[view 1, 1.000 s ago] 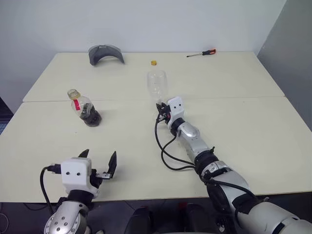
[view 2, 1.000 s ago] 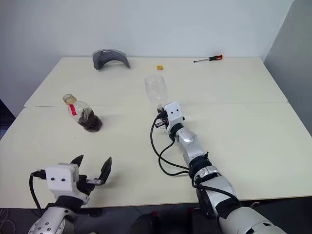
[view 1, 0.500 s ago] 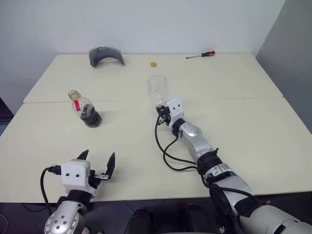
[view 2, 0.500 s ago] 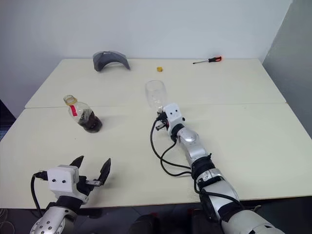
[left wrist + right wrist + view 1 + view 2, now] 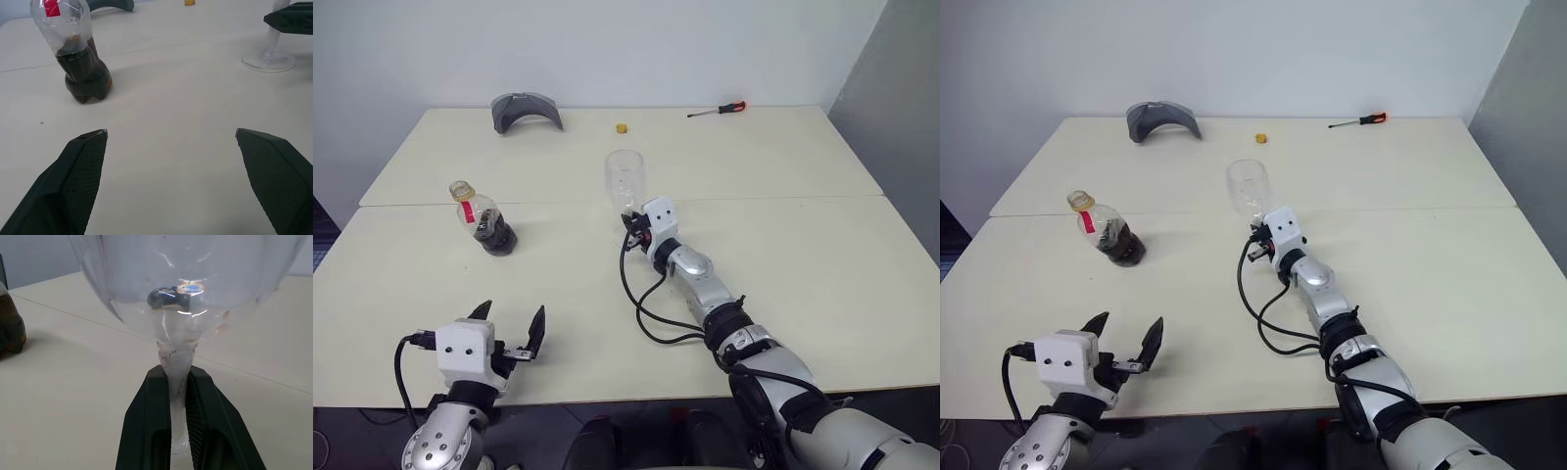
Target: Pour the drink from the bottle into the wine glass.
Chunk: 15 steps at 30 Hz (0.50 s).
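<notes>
The bottle point(image 5: 485, 221) stands upright on the left of the table, uncapped, with a red label strip and dark brown drink point(image 5: 84, 73) filling its lower part. The wine glass point(image 5: 626, 179) stands at mid-table, clear and empty, its foot point(image 5: 269, 61) on the surface. My right gripper point(image 5: 177, 378) is shut on the glass's thin stem, just below the bowl. My left gripper point(image 5: 514, 315) hovers open near the table's front edge, well short of the bottle, with nothing between its fingers point(image 5: 83, 161).
A small yellow cap point(image 5: 622, 127) lies on the far table behind the glass. A grey curved object point(image 5: 525, 108) sits at the back left and a red-handled screwdriver point(image 5: 717, 109) at the back right. A seam point(image 5: 783, 196) joins the two tabletops.
My right gripper and the wine glass have edged slightly to the left, and the bowl now stands more upright. The left gripper and the bottle have stayed put.
</notes>
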Each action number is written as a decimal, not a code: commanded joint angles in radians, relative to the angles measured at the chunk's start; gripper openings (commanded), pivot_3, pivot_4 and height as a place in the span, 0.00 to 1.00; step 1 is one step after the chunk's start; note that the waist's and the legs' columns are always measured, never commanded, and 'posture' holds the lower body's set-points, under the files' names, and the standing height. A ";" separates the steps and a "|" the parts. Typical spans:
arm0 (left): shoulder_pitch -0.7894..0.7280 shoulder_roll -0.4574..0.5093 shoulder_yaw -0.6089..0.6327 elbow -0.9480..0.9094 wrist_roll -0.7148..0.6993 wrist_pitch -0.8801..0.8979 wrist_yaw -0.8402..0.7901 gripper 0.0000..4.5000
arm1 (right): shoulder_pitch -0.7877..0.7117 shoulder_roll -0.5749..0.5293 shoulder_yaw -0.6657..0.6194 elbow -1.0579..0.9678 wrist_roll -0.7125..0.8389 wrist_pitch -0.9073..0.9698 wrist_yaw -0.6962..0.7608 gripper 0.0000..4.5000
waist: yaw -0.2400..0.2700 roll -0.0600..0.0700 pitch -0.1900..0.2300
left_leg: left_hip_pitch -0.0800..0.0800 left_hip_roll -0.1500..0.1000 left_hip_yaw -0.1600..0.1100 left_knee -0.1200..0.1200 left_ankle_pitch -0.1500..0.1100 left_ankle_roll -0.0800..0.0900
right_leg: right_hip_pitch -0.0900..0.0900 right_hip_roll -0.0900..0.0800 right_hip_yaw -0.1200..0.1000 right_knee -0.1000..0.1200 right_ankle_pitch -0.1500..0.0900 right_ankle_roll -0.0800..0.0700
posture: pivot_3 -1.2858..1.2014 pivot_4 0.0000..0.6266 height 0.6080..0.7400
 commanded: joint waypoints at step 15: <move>-0.093 0.023 -0.037 -0.084 -0.019 0.084 0.004 1.00 | 0.065 0.020 0.017 -0.136 0.009 0.014 0.042 1.00 | 0.001 0.000 0.000 | 0.000 0.000 0.000 0.000 0.000 0.000 | 0.000 0.000 0.000 0.000 0.000 0.000 | 0.52 0.24 1.00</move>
